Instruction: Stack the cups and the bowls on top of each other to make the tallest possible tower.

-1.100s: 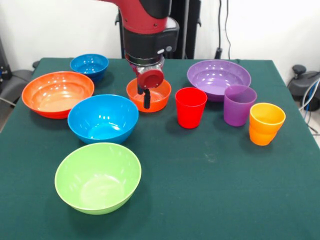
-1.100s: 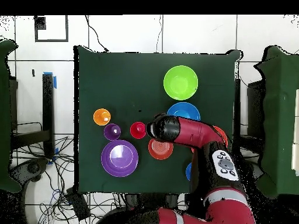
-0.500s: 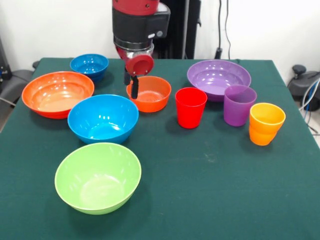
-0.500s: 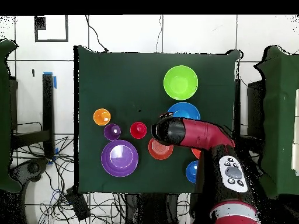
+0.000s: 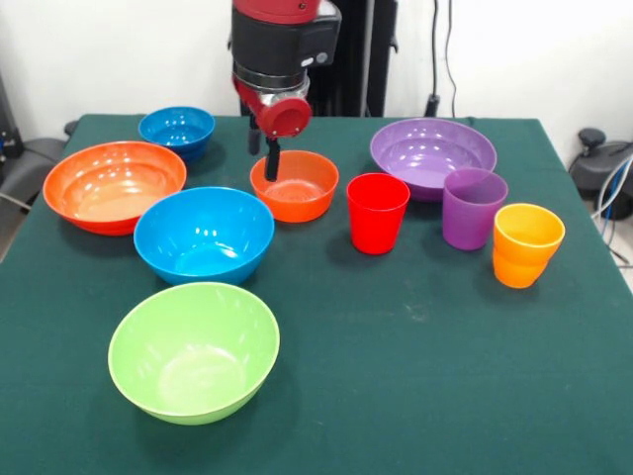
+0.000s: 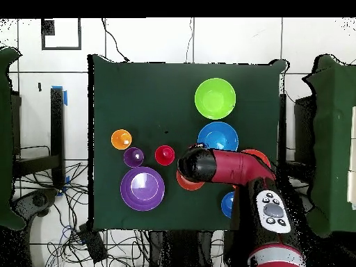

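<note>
All cups and bowls stand apart on the green table [image 5: 425, 376]; nothing is stacked. My gripper [image 5: 263, 153] hangs open and empty just above the left rim of the small orange bowl [image 5: 295, 186]. The dark blue bowl [image 5: 177, 130] and the wide orange-red bowl [image 5: 114, 185] are to its left. The light blue bowl [image 5: 204, 235] and the lime green bowl [image 5: 194, 351] are nearer the camera. The purple bowl [image 5: 432, 154], red cup [image 5: 377, 212], purple cup [image 5: 474, 208] and orange cup [image 5: 526, 244] are to the right. In the overhead view the arm [image 6: 222, 165] hides the gripper.
The robot's pedestal and cables are behind the table's far edge. In the overhead view the arm covers most of the small orange bowl [image 6: 185, 184] and part of the orange-red bowl [image 6: 259, 157].
My gripper has kept its height above the small orange bowl's left rim and shifted slightly right. The bowl stayed where it was. Nothing else moved.
</note>
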{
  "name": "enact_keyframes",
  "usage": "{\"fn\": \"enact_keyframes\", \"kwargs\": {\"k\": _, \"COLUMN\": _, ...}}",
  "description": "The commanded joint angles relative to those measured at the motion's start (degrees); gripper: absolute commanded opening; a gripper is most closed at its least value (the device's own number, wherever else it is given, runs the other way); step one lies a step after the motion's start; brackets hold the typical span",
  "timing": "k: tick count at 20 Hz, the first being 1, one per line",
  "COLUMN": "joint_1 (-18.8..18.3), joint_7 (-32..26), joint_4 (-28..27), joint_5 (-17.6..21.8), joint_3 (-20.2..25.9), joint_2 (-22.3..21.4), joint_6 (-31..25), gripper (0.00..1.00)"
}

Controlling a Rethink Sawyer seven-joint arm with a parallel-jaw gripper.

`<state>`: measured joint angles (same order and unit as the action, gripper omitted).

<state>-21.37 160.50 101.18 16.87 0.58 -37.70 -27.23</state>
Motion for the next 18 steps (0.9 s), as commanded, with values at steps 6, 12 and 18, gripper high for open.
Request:
{"fn": "enact_keyframes", "kwargs": {"k": 6, "joint_1": 2.8, "joint_7": -0.7, "joint_4": 5.8, "joint_5": 4.5, "joint_3": 0.5, "joint_2": 7.4, "joint_6": 7.7, "gripper": 1.00}}
{"fn": "enact_keyframes", "kwargs": {"k": 12, "joint_1": 3.7, "joint_7": -0.5, "joint_4": 6.0, "joint_5": 4.7, "joint_3": -1.2, "joint_2": 9.5, "joint_6": 10.8, "gripper": 1.00}}
{"fn": "enact_keyframes", "kwargs": {"k": 18, "joint_1": 1.9, "joint_7": -2.3, "joint_4": 8.0, "joint_5": 6.0, "joint_3": -1.0, "joint_2": 8.1, "joint_6": 12.0, "gripper": 1.00}}
